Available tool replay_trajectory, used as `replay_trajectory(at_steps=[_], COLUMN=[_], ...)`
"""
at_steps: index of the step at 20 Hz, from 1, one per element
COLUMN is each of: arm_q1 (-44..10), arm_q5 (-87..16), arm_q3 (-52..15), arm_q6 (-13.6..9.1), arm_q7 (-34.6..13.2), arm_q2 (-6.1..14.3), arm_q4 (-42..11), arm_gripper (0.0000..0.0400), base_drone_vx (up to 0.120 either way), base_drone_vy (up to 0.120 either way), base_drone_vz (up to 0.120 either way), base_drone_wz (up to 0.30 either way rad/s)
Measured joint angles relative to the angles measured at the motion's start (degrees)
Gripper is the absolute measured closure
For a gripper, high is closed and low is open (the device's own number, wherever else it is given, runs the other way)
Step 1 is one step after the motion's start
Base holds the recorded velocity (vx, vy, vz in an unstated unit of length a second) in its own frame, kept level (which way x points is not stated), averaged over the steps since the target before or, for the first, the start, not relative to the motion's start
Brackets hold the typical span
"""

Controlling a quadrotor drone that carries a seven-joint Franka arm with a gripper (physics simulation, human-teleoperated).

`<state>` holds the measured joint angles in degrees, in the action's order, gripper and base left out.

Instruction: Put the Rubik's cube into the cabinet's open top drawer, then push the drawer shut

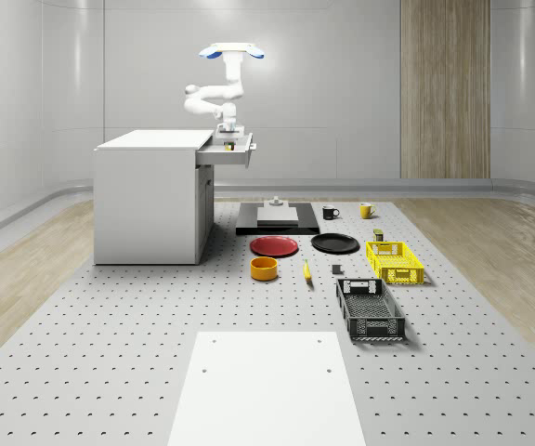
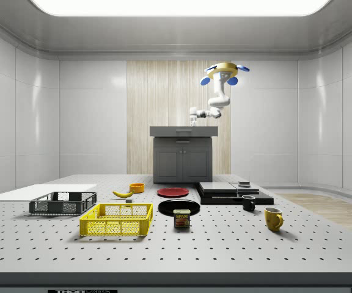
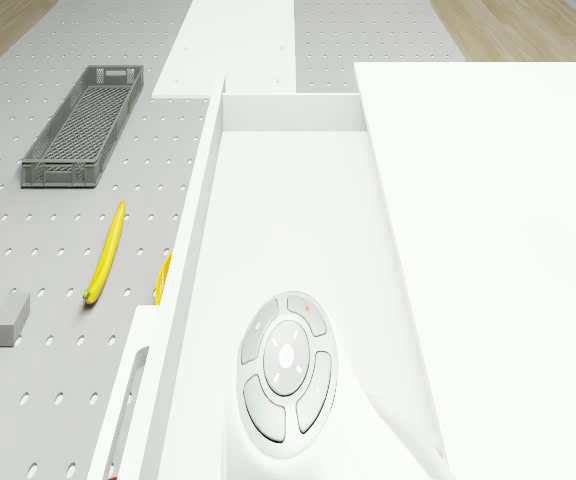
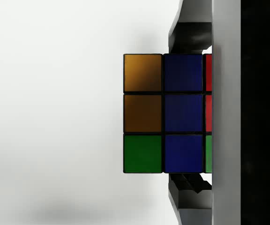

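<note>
1. White cabinet (image 1: 151, 200) stands at the far left of the perforated table (image 1: 110, 372) in the whole-scene view; its top drawer (image 1: 228, 154) is pulled out toward that view's right.
2. Drone (image 1: 231, 51) hovers above the open drawer, well clear of the cabinet top. In the side view it (image 2: 227, 69) hangs above and right of the cabinet (image 2: 183, 155).
3. Arm (image 1: 214, 96) bends down from the drone, and the gripper (image 1: 227, 136) sits low over the drawer, at about rim height.
4. Rubik's cube (image 4: 163, 112) is clamped between the two fingers (image 4: 187, 28) in the wrist view, one above and one below it in that picture. Orange, blue, green and red stickers face the camera. Pale drawer floor lies behind it.
5. Whether the cube touches the drawer floor: cannot tell.
6. Drone view looks down into the white drawer (image 3: 298, 230), with the arm's round button pad in the foreground.
7. On the table right of the cabinet, whole-scene view: red plate (image 1: 274, 245), black plate (image 1: 334, 243), orange bowl (image 1: 264, 268), banana (image 1: 306, 271), yellow basket (image 1: 395, 262), grey crate (image 1: 370, 309).
8. Farther back: black-and-grey platform (image 1: 278, 217), black mug (image 1: 329, 212), yellow mug (image 1: 366, 210).
9. Spam can (image 2: 181, 218) stands near the yellow basket's right in the side view.
</note>
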<state>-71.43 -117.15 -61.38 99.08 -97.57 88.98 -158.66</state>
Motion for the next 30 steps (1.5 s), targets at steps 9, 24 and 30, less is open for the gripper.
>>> replay_trajectory(at_steps=[9, 24, 30], arm_q1=[1.3, 2.1, 2.3], arm_q5=[1.7, 2.3, 2.1], arm_q3=[-2.2, -3.2, -3.1], arm_q6=[-2.0, -3.5, -3.9], arm_q7=[0.5, 0.9, 1.0], arm_q2=[-0.8, -1.8, -2.2], arm_q4=[-1.2, -1.8, -1.9], arm_gripper=[0.0004, 0.0, 0.0], base_drone_vx=[-0.018, -0.067, 0.0], base_drone_vy=[0.013, 0.12, 0.12], base_drone_vz=[0.067, 0.067, 0.0], base_drone_wz=[0.0, 0.0, 0.0])
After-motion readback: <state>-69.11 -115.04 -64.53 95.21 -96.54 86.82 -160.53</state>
